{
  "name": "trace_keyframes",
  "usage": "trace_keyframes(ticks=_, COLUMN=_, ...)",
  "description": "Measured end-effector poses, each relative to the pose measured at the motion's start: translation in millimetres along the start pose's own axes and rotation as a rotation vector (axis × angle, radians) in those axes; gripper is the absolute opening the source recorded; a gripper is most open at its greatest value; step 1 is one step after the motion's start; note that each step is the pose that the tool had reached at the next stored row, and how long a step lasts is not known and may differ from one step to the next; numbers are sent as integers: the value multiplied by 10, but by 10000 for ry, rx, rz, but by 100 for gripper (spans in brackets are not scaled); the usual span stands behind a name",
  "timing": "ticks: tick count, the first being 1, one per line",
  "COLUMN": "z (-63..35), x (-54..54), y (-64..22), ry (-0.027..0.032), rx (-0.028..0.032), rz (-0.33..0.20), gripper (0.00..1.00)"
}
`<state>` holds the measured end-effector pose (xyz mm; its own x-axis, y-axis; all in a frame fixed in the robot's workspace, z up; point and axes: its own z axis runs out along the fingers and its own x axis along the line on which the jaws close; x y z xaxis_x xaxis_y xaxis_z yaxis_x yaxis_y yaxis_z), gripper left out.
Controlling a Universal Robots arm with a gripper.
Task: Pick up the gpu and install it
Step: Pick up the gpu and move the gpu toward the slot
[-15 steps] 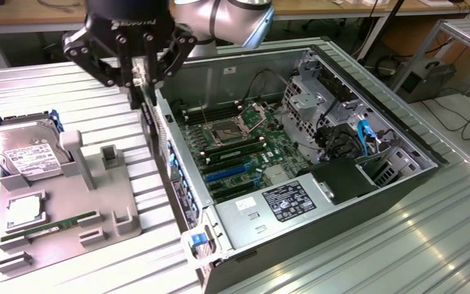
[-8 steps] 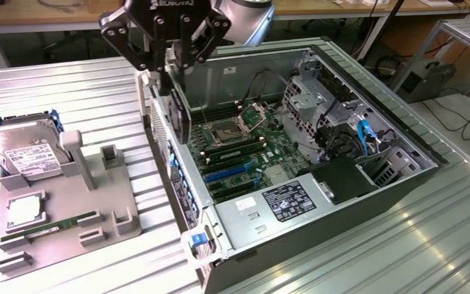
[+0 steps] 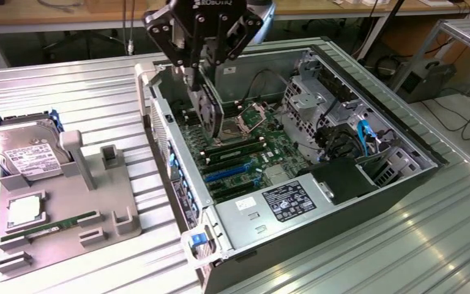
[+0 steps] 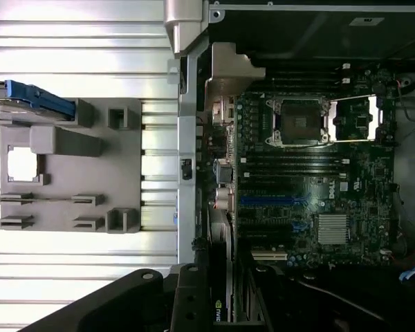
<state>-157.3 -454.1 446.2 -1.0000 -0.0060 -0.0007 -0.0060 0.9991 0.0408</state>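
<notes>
Over the open case (image 3: 243, 214), toward the exterior view's left, the claw (image 3: 201, 75) is clamped on the gpu (image 3: 210, 116), which hangs edge-down just above the motherboard (image 3: 256, 147). I'd guess it's stiff, light-ish and fragile, so grip the edges, not the components.

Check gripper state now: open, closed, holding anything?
The gripper: closed on the gpu, holding it on edge inside the open computer case.

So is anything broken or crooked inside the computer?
Nothing looks broken or spilled. The tool holds the black card on edge above the green board, and the card is not in a slot yet. One odd bit: the metal lid of the chip socket is flipped open.
</notes>
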Motion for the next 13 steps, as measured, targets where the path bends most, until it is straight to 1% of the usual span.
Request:
trace_keyframes(ticks=1, z=17, x=-47, y=-1, ry=7, rx=0, rz=0, gripper=26)
trace_keyframes(ticks=3, z=75, x=-191, y=-2, ry=16, rx=1, rz=0, gripper=26)
trace_keyframes(ticks=6, z=131, x=-331, y=3, ry=16, rx=10, rz=0, gripper=26)
trace_keyframes(ticks=10, z=224, x=-559, y=36, ry=19, rx=29, rz=1, gripper=26)
trace_keyframes(ticks=13, z=284, x=-707, y=59, ry=22, rx=33, rz=1, gripper=26)
